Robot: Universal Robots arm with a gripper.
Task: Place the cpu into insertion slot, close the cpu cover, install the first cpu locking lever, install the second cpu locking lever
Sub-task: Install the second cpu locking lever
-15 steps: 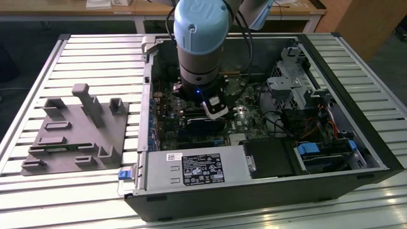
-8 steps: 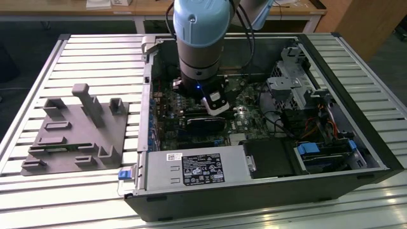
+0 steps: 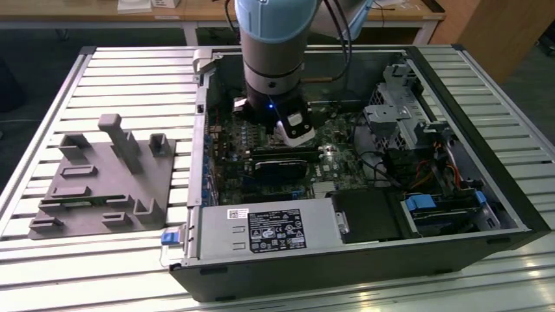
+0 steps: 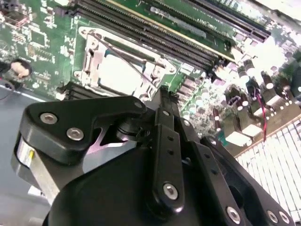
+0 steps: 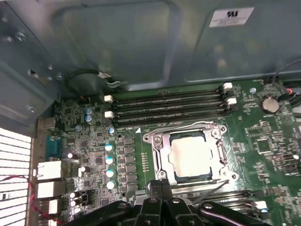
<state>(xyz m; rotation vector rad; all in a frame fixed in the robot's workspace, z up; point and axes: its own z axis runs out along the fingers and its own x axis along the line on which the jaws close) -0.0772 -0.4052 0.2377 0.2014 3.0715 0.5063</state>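
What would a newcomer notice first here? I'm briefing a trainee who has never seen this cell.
In the exterior view, the pale blue and silver robot arm reaches down into the open dark grey computer case on the slatted metal table. In both wrist views, the pale silvery-grey square cpu lies in the metal-rimmed insertion slot of the green circuit board, with the thin silvery cpu cover framing it and the black gripper just beside it.

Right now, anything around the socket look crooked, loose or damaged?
Nothing stands out. The chip sits flat and square in the socket, the metal cover frame lies down around it, and the green board shows no debris or damage. The gripper sits at the socket's edge, holding nothing.
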